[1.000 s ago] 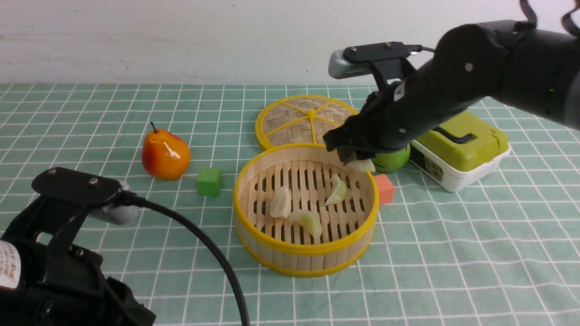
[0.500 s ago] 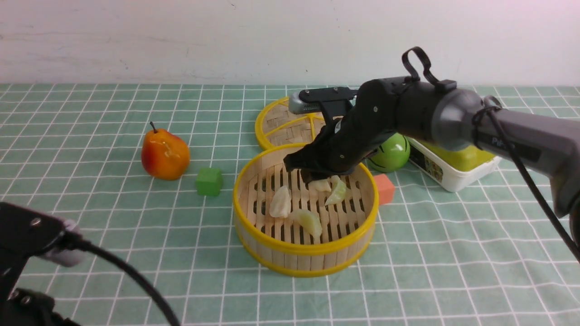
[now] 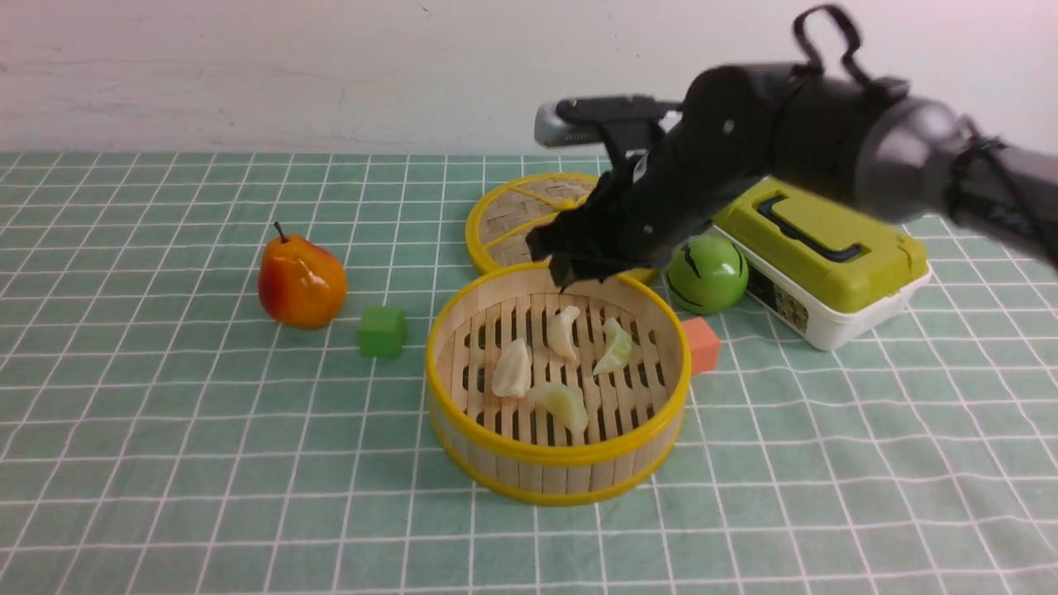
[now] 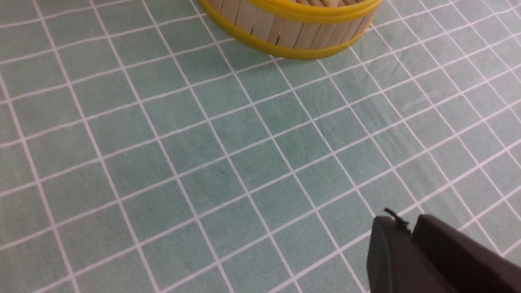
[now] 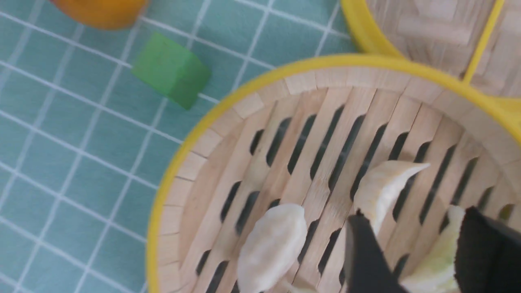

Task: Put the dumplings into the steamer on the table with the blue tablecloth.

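Teal gridded tablecloth (image 3: 165, 463) — white wall (image 3: 248, 66) behind

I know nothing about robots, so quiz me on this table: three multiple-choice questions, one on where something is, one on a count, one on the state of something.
1. Where is the green cube?
A. on the cloth, between the pear and the steamer
B. inside the steamer
C. on top of the pear

2. How many dumplings lie in the steamer?
A. two
B. three
C. four

3. What is the right gripper doing?
A. shut on a dumpling
B. open and empty
C. shut on the green cube

Answers:
1 A: the front view shows it on the cloth, with the pear on one side and the steamer on the other.
2 C: four lie on the slats in the front view.
3 B: in the right wrist view its jaws stand apart with nothing held between them.
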Action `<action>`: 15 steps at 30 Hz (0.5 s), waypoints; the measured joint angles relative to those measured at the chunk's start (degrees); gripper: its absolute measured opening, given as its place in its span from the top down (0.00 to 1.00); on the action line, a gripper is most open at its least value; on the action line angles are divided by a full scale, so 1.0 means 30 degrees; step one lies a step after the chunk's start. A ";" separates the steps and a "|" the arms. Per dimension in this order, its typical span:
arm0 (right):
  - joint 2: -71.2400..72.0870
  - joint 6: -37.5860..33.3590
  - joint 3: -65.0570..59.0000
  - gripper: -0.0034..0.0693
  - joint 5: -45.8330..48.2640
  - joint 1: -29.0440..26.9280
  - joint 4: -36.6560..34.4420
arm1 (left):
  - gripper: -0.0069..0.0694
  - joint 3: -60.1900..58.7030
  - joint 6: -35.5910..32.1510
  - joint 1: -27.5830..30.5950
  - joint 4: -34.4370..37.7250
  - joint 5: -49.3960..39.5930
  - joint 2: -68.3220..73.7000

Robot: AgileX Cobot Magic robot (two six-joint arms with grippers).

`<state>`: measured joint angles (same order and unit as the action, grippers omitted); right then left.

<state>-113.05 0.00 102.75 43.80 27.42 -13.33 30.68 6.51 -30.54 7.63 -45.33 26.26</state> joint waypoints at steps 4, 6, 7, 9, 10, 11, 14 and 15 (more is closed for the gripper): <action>0.3243 -0.1390 -0.0582 0.74 0.0956 0.0353 0.0000 | 0.82 0.0000 0.0000 0.0000 0.0000 0.0043 0.0000; 0.6348 -0.2567 -0.1953 0.88 0.1289 0.0886 -0.0103 | 0.81 0.0000 0.0000 0.0000 0.0000 0.0043 0.0000; 0.7031 -0.2727 -0.2549 0.90 0.1285 0.0997 -0.0155 | 0.81 0.0000 0.0000 0.0000 0.0000 0.0043 0.0000; 0.9050 -0.2913 -0.3948 0.96 0.1105 0.1199 -0.0301 | 0.81 0.0000 0.0000 0.0000 0.0000 0.0043 0.0000; 1.0163 -0.2957 -0.4936 0.98 0.0838 0.1245 -0.0338 | 0.81 0.0000 0.0000 0.0000 0.0000 0.0043 0.0000; 1.1483 -0.2974 -0.6412 0.98 0.0169 0.1271 -0.0338 | 0.81 0.0000 0.0000 0.0000 0.0000 0.0043 0.0000; 1.4249 -0.2974 -0.9223 0.98 -0.1345 0.1271 -0.0338 | 0.80 0.0000 0.0000 0.0000 0.0000 0.0043 0.0000; 1.5274 -0.2974 -1.0274 0.98 -0.1984 0.1271 -0.0362 | 0.80 0.0000 0.0000 0.0000 0.0000 0.0043 0.0000</action>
<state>-67.23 -8.92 71.93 37.85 31.24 -14.42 30.68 6.51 -30.54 7.63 -45.20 26.26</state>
